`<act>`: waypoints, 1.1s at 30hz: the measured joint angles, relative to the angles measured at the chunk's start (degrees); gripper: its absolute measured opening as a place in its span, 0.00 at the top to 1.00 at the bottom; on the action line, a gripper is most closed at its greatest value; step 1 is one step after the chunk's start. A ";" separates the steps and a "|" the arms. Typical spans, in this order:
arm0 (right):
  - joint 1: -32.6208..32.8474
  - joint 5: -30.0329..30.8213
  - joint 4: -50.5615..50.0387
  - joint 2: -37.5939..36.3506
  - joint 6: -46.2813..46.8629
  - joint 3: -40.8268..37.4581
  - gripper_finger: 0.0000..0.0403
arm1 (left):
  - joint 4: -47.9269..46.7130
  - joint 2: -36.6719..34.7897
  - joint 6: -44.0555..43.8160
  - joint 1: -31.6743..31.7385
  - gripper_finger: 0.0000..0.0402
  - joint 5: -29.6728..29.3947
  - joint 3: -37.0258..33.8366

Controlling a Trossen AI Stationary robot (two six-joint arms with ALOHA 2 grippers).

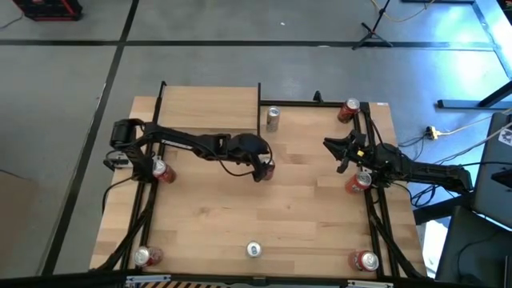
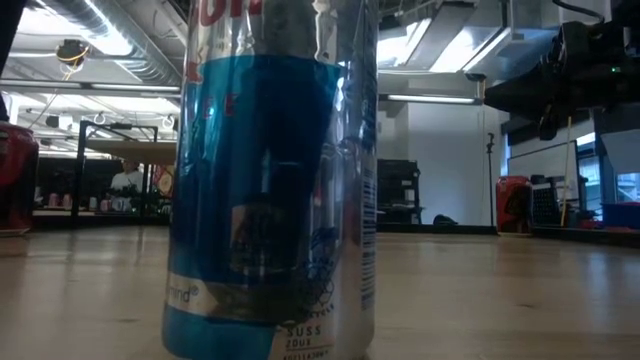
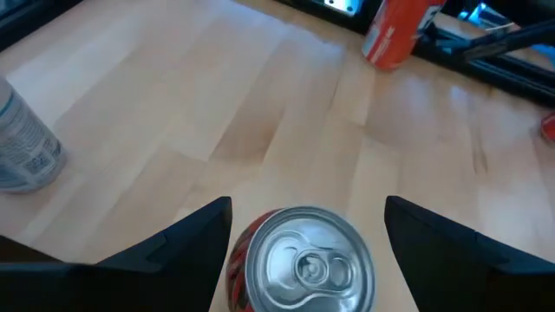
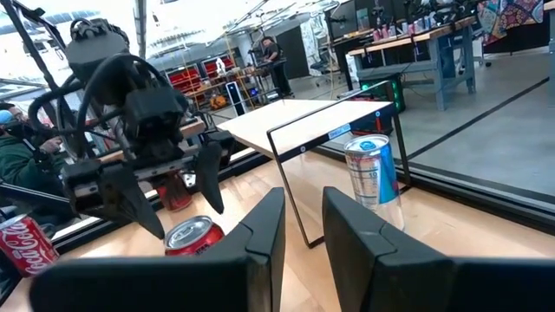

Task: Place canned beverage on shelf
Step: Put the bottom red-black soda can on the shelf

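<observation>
While the right arm waits at the table's right side, the left gripper hangs over the middle of the table with its fingers spread wide on either side of a red can. That can stands upright on the tabletop between the two fingers, its silver lid and pull tab facing up; whether the pads touch its sides cannot be told. The shelf, a pale board on thin black posts, sits at the table's far left corner with nothing on top of it. Just beside its right edge stands a blue-and-silver can, well apart from the left gripper. The right gripper rests near the right rail with its fingers drawn close together and nothing between them. A second blue-and-silver can stands at the near edge, filling the low view. Other red cans are fixed at points along the black frame at the table's sides.
</observation>
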 joint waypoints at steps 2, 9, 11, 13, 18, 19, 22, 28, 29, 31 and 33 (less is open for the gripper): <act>0.00 0.00 0.01 -0.01 -0.01 0.00 0.83 | -0.40 -0.20 1.61 -0.41 0.27 -1.35 0.00; 0.00 0.00 -0.01 0.01 -0.01 0.00 0.83 | -3.82 2.09 4.13 -1.23 0.27 -2.32 0.04; 0.00 0.01 -0.06 0.01 -0.01 0.00 0.83 | -4.75 2.03 4.19 -1.31 0.27 -3.74 0.10; 0.00 0.00 -0.08 0.01 -0.01 0.00 0.83 | -4.89 2.03 4.45 -1.30 0.27 -5.02 0.11; 0.00 0.00 -0.10 0.01 -0.01 0.00 0.83 | -4.99 2.02 6.12 -1.18 0.27 -1.64 0.10; 0.00 0.01 -0.10 0.01 -0.01 0.00 0.83 | -4.86 2.02 6.56 -1.32 0.27 -1.07 -0.07; 0.00 0.00 -0.12 0.01 0.01 0.00 0.83 | -4.81 2.02 7.27 -1.86 0.27 -2.36 -0.46; 0.00 0.01 -0.12 0.01 0.00 0.00 0.83 | -3.58 1.97 5.05 -1.75 0.27 -2.58 -0.55; 0.00 0.01 -0.11 0.01 0.01 0.00 0.83 | -3.56 1.61 3.87 -1.77 0.27 -2.94 -0.64; 0.00 0.00 -0.12 0.01 0.01 0.00 0.83 | -3.82 0.63 2.81 -1.73 0.27 -2.87 -0.69; 0.00 0.02 -0.12 0.01 0.01 0.00 0.83 | -3.37 -0.03 2.89 -1.74 0.27 -2.87 -0.72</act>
